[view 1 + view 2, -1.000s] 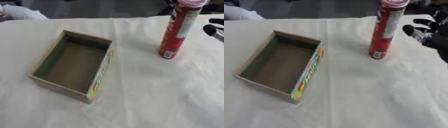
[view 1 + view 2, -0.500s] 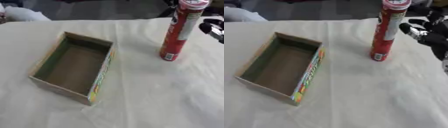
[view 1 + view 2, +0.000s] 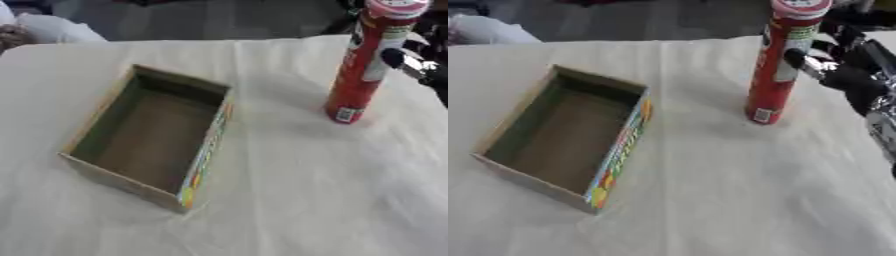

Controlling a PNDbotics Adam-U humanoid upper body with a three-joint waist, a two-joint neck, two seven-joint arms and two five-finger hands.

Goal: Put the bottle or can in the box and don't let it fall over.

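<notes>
Cream-clothed bench (image 3: 306,190) carries an open cardboard box (image 3: 153,135) and an upright tall red canister (image 3: 780,60); right hand (image 3: 846,75) beside it, fingers spread wide, holding nothing.

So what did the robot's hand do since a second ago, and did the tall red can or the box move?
The right hand has come in from the right toward the tall red can; its fingers now sit at the can's side, spread around it, though contact is unclear. The can stands upright in the same spot on the cloth, and the box stays empty, unmoved. The left hand is not in view.
</notes>
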